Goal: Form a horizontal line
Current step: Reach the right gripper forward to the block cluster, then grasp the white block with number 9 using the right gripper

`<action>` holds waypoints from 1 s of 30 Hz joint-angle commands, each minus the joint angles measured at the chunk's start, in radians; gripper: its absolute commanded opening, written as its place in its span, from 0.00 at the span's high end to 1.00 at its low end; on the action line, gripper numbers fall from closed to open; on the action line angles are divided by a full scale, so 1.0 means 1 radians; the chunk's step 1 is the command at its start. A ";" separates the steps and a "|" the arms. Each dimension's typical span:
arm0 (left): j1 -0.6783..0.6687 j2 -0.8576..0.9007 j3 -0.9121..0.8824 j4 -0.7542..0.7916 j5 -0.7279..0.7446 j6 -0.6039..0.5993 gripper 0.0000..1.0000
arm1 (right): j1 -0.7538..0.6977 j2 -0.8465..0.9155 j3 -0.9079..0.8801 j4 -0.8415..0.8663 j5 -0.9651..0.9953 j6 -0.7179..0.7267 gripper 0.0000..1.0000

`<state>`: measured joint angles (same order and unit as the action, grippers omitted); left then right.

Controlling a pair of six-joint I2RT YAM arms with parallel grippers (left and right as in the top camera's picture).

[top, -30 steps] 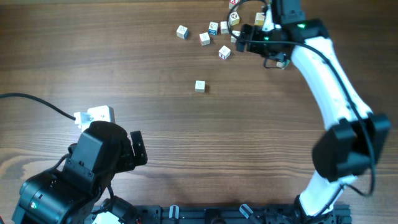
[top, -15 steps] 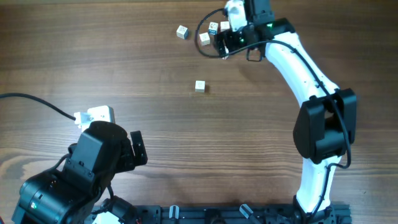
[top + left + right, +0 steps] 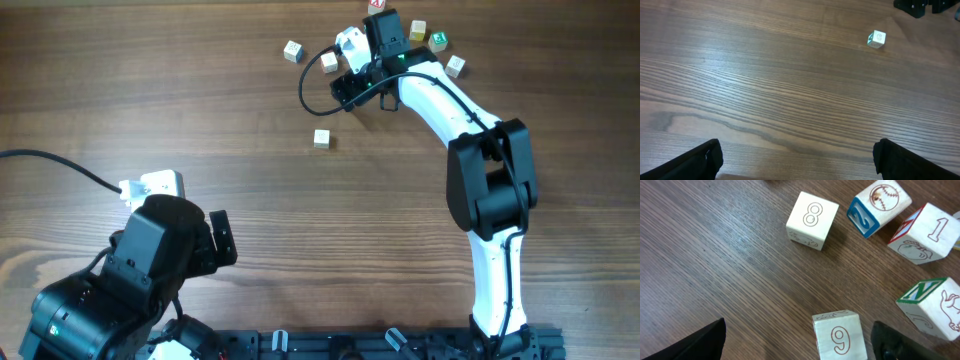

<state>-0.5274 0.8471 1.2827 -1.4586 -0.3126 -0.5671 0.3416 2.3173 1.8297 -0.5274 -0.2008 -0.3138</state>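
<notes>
No row of touching cubes shows; the small white letter cubes lie loose. My right gripper [image 3: 347, 88] [image 3: 802, 342] is open at the far middle of the table, with a "9" cube [image 3: 840, 335] between its fingers, nearer the right one. Beyond it lie an "8" cube [image 3: 812, 220], a blue-edged cube [image 3: 879, 205], a red "1" cube [image 3: 930, 232] and a green "N" cube [image 3: 930, 305]. A lone cube [image 3: 321, 138] [image 3: 876, 38] sits apart, nearer the centre. My left gripper [image 3: 218, 240] [image 3: 800, 160] is open and empty at the near left.
More loose cubes lie at the far edge: one to the left [image 3: 292, 50] and three to the right [image 3: 418, 30] [image 3: 438, 40] [image 3: 455, 66]. The right arm and its cable cover part of the cluster in the overhead view.
My right arm has swung left over the cube cluster, uncovering the cubes at the far right and covering those in the middle. The left arm has not moved.
</notes>
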 commanded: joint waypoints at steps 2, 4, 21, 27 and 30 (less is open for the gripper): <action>0.006 -0.002 -0.004 0.002 0.005 -0.018 0.00 | -0.003 0.018 0.022 0.011 0.029 -0.052 0.11; 0.006 -0.002 -0.004 0.002 0.005 -0.018 0.00 | -0.013 0.023 0.022 0.016 0.028 -0.052 0.12; 0.006 -0.002 -0.004 0.003 0.005 -0.018 0.00 | -0.032 0.069 0.022 0.040 0.037 -0.049 0.46; 0.006 -0.002 -0.004 0.002 0.005 -0.018 0.00 | -0.032 0.069 0.022 0.047 0.070 -0.030 0.60; 0.006 -0.002 -0.004 0.002 0.005 -0.018 0.00 | -0.032 0.069 0.022 0.041 0.101 -0.004 0.64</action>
<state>-0.5274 0.8471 1.2827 -1.4586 -0.3126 -0.5671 0.3084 2.3657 1.8297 -0.4847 -0.1436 -0.3519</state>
